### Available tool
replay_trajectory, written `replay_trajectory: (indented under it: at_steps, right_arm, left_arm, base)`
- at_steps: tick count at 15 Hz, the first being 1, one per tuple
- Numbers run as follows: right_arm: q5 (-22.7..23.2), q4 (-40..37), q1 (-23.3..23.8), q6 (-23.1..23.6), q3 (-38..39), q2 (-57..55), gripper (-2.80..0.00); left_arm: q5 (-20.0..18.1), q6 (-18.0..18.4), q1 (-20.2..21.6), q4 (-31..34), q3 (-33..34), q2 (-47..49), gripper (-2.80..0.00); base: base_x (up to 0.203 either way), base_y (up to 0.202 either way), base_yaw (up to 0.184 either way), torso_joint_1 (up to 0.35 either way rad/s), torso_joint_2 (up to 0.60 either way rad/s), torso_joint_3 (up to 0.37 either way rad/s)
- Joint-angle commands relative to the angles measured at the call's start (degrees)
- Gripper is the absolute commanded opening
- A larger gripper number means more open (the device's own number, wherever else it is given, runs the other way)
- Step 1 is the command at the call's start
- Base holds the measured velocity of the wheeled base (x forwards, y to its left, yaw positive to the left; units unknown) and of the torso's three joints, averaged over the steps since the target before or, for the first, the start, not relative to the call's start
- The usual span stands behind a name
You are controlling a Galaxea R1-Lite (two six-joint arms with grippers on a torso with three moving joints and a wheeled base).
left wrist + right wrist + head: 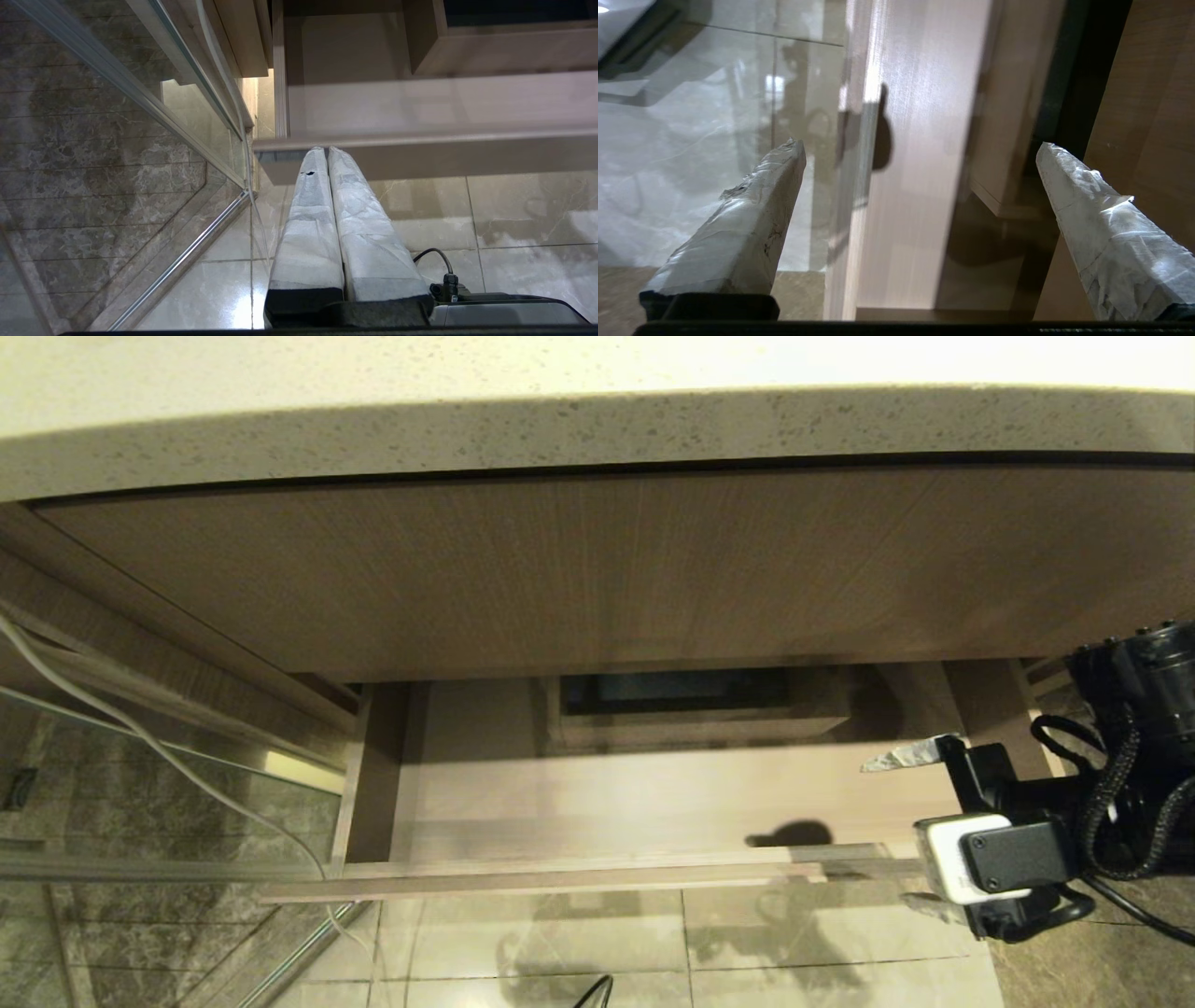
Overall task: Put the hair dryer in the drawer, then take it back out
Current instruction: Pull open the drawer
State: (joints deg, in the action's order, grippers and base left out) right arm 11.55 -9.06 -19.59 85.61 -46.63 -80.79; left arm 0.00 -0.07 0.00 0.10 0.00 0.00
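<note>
While the drawer (597, 803) sits pulled out in the lower middle of the head view, under the taller wood-grain front panel (597, 569) and the speckled tabletop (597, 429) along the top of the frame, I can't spot the hair dryer in any of the three views. Drawer floor is bare beige wood w/ the walled rectangular cut-out (695, 709) at the back, dark inside.

Right gripper (901, 831) is at the right edge of the head view, hanging over the drawer's right end, jaws spread wide w/ nothing between them (right wrist view shows it best: two tape-wrapped fingers (752, 224) far apart, drawer floor and front lip showing in the gap). Its shadow falls on the drawer floor near the front lip.

Left gripper (327, 151) only shows in the left wrist view, bottom centre, jaws pressed together, tips just in front of the drawer's front lip, above the glossy tile floor (514, 219). Glass panel (140, 784) w/ a thin white cable (112, 723) at left of the head view.
</note>
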Motion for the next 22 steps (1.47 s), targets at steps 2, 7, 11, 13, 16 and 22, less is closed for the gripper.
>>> replay_trajectory:
  at_steps: [2, 7, 11, 13, 16, 22]
  right_arm:
    - [0.25, -5.59, -0.01, 0.45, -1.18, 6.72, -2.80]
    - [0.58, -11.33, -2.27, -4.08, -2.48, 12.88, -2.80]
    - [1.51, -13.91, -2.67, -6.39, -3.23, 18.48, -2.80]
    - [0.99, -15.96, -2.53, -7.90, -4.64, 21.24, -2.80]
    - [-0.06, -21.33, -1.32, -8.32, -8.28, 26.66, -2.80]
    - [0.96, -27.81, 15.89, -7.87, -18.58, 38.31, -2.80]
  left_arm:
    - [0.00, -0.01, 0.00, -0.01, 0.00, 0.00, -2.80]
    - [0.00, -0.01, 0.00, -0.01, 0.00, 0.00, -2.80]
    - [0.09, -0.01, 0.00, -0.01, 0.00, 0.00, -2.80]
    - [0.04, -0.01, 0.00, -0.01, 0.00, 0.00, -2.80]
    - [0.02, -0.01, 0.00, -0.01, 0.00, 0.00, -2.80]
    - [0.08, -0.01, 0.00, -0.01, 0.00, 0.00, -2.80]
  base:
    - [0.000, 0.000, 0.000, 0.000, 0.00, 0.000]
    - [0.000, 0.000, 0.000, 0.000, 0.00, 0.000]
    - [0.000, 0.000, 0.000, 0.000, 0.00, 0.000]
    - [0.000, 0.000, 0.000, 0.000, 0.00, 0.000]
    - [0.000, 0.000, 0.000, 0.000, 0.00, 0.000]
    - [0.000, 0.000, 0.000, 0.000, 0.00, 0.000]
